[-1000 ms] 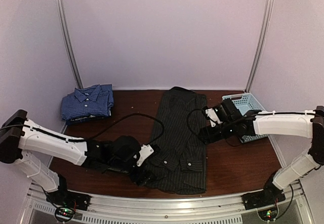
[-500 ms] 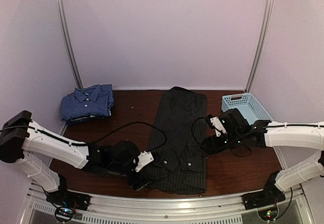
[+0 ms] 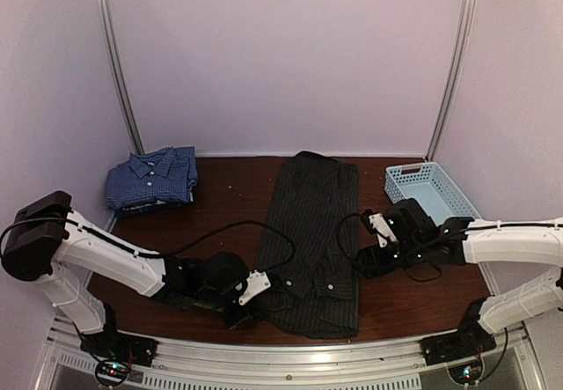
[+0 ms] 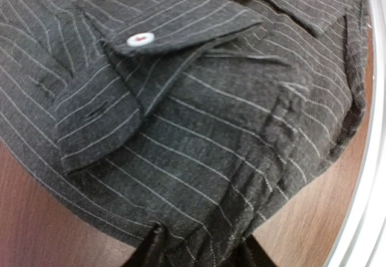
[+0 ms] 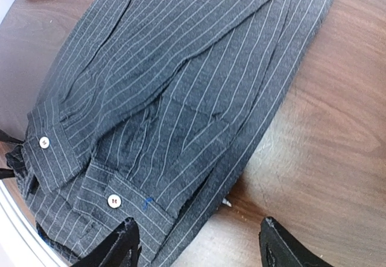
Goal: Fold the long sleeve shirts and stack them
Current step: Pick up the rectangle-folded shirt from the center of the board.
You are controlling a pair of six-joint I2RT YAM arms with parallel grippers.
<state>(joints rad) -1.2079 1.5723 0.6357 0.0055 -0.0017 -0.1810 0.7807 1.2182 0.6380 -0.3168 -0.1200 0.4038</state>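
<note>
The black pinstriped shirt [image 3: 312,231] lies as a long narrow strip down the middle of the tabletop [image 3: 229,187]. Its sleeves are folded in and the two buttoned cuffs [image 5: 45,152] rest on top near the near end. The blue checked shirt [image 3: 154,177] sits folded at the far left corner, well apart, and a light blue basket [image 3: 405,169] stands at the far right. My left tool [image 4: 202,252] is at the shirt's near left corner, narrowed on a ridge of bunched cloth that rises between its fingers. How many layers it has I cannot tell. My right tool [image 5: 199,246] stands wide over the shirt's right edge and holds nothing, with one finger above the cloth and the other above bare wood. I judge the step to be taking both near corners so the near end can be folded towards the collar. The chief risk is an uneven lift: if the left side rises before the right has a hold, the strip would skew and the loose cuffs could slide out. The left might also carry only the top layer and peel the fold open. The right, closing where it is, might catch just the rim and let it slip. My left arm stretches low along the near edge with its wrist turned in towards the corner. My right arm reaches in from the right, forearm low, wrist tipped down.
</note>
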